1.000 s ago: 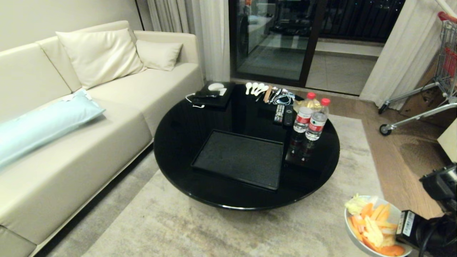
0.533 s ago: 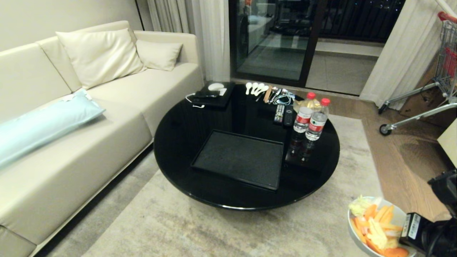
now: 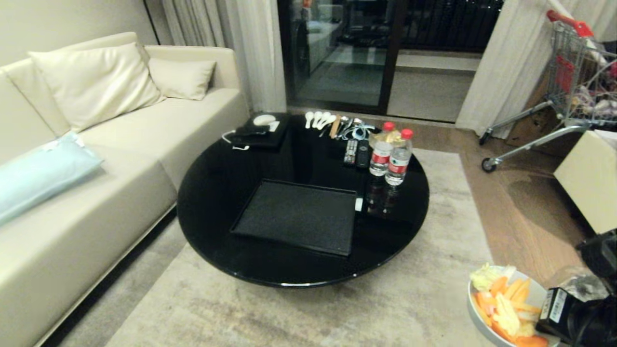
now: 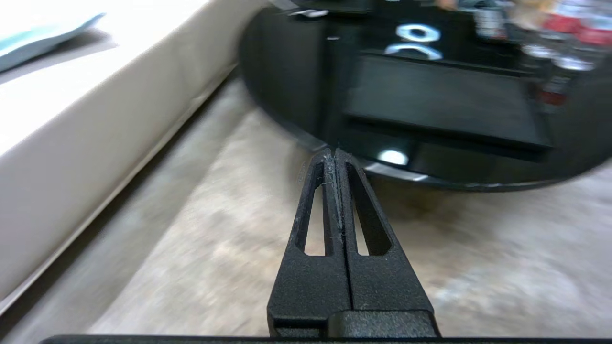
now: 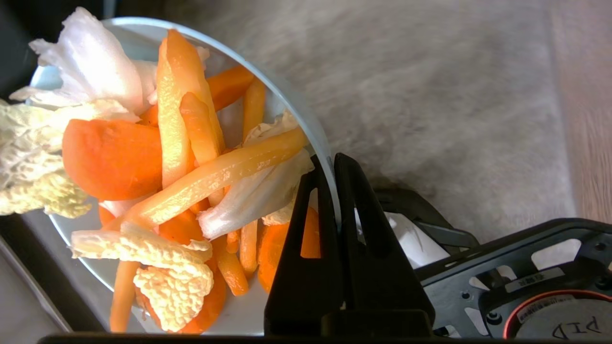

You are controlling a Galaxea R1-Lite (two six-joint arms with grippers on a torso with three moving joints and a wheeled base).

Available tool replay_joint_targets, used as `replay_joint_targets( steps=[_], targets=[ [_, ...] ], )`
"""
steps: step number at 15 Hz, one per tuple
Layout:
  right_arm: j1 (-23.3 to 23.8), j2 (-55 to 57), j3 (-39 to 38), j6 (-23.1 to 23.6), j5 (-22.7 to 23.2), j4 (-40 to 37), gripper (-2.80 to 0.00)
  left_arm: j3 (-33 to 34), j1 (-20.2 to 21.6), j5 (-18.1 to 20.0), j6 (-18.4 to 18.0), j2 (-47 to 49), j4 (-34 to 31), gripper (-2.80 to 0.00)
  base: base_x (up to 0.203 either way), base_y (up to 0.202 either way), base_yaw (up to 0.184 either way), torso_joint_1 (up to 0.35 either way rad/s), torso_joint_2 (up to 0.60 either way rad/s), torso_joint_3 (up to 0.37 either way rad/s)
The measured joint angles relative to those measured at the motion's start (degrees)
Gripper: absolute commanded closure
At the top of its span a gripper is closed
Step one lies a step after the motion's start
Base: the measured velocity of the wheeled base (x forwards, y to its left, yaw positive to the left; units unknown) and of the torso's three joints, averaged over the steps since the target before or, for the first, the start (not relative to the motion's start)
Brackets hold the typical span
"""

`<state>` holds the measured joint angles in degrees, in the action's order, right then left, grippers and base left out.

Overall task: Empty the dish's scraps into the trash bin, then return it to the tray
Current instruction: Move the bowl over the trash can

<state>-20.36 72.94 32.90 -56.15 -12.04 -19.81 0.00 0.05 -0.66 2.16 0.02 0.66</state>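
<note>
Bowl (image 5: 291, 102): ceramic, stiff, breakable, likely slippery; right hand (image 5: 333, 160) pinches its rim, scraps (image 5: 181, 157) heaped loose. Left hand (image 4: 333, 155) closed, empty.

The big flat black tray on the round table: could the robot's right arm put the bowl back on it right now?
Probably not yet. The right gripper holds the white ceramic bowl low over the carpet, apart from the black tray.

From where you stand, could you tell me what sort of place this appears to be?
Most likely a home living room: a cream sofa with cushions beside a round black coffee table on a rug, and a glass sliding door with curtains behind. The shopping cart is odd for one.
</note>
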Motion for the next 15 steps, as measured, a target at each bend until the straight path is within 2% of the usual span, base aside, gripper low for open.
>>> replay_joint_targets(
  steps=[15],
  targets=[
    [0.0,-0.5,0.0,0.3,-0.2,1.2,0.0,0.0,0.0,0.0,0.0,0.0,0.0,0.0,0.0,0.01,-0.167,0.002,0.0,0.002]
  ],
)
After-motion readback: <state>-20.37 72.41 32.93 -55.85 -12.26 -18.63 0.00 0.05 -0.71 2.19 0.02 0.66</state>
